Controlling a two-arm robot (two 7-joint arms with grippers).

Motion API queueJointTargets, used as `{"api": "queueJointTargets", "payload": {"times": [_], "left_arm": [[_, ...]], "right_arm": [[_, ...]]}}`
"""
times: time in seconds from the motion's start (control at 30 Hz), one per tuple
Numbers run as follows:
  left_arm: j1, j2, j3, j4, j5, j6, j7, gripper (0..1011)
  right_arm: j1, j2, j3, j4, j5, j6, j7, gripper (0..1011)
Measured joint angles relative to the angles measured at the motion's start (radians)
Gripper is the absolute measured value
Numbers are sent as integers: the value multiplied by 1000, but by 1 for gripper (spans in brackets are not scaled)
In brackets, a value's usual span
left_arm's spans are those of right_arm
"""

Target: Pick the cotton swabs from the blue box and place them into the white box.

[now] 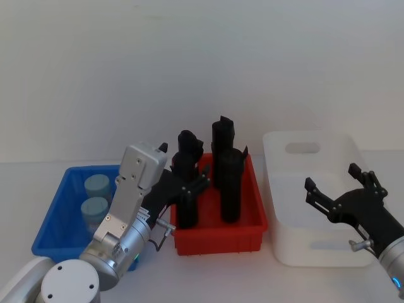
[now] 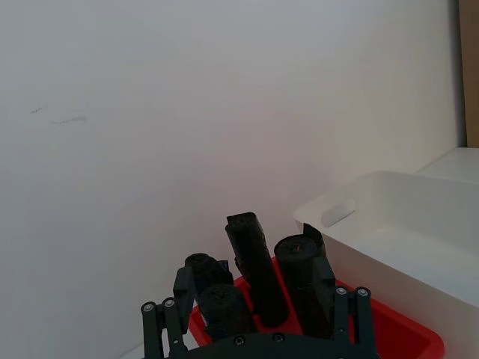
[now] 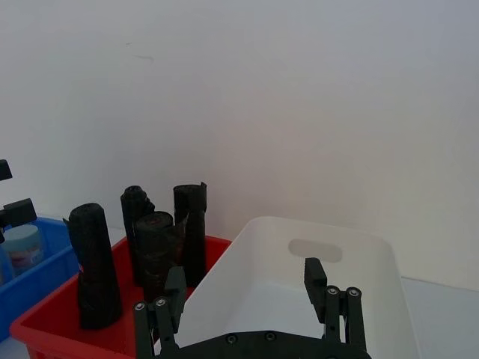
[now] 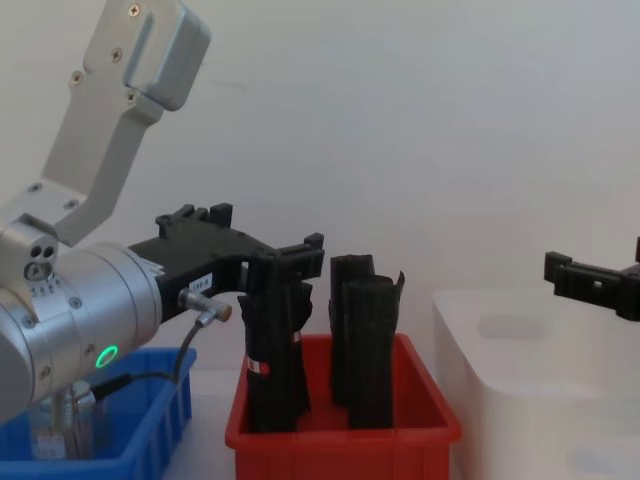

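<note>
Head view: cotton swabs in blue box, clear of left gripper, fingers spread

Clear cylindrical tubs are showing blue-grey lids against a bright-blue plastic bin. Black rolled cylinders are contrasting with a red plastic bin and a translucent white plastic bin.

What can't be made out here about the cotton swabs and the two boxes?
- Head view: the left arm covers the right part of the blue box, so any cotton swabs beyond two are hidden.
- Head view: the open right gripper covers part of the floor of the white box.
- Swab labels: too small to read.
</note>
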Motion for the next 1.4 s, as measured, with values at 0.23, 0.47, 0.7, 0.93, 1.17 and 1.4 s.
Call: {"api": "queueJointTargets", "payload": {"times": [0.23, 0.47, 0.7, 0.93, 1.17, 1.4], "left_arm": [[0, 0, 0, 0, 0, 0, 0, 1003], [0, 0, 0, 0, 0, 0, 0, 1003], [0, 0, 0, 0, 0, 0, 0, 1003], [0, 0, 0, 0, 0, 0, 0, 1003], [0, 0, 0, 0, 0, 0, 0, 1003], [0, 0, 0, 0, 0, 0, 0, 1003]], "right_arm": [[0, 0, 0, 0, 0, 0, 0, 1002], [0, 0, 0, 0, 0, 0, 0, 1002], [0, 0, 0, 0, 0, 0, 0, 1002], [0, 0, 0, 0, 0, 0, 0, 1002], [0, 0, 0, 0, 0, 0, 0, 1001], [0, 0, 0, 0, 0, 0, 0, 1002]]}}
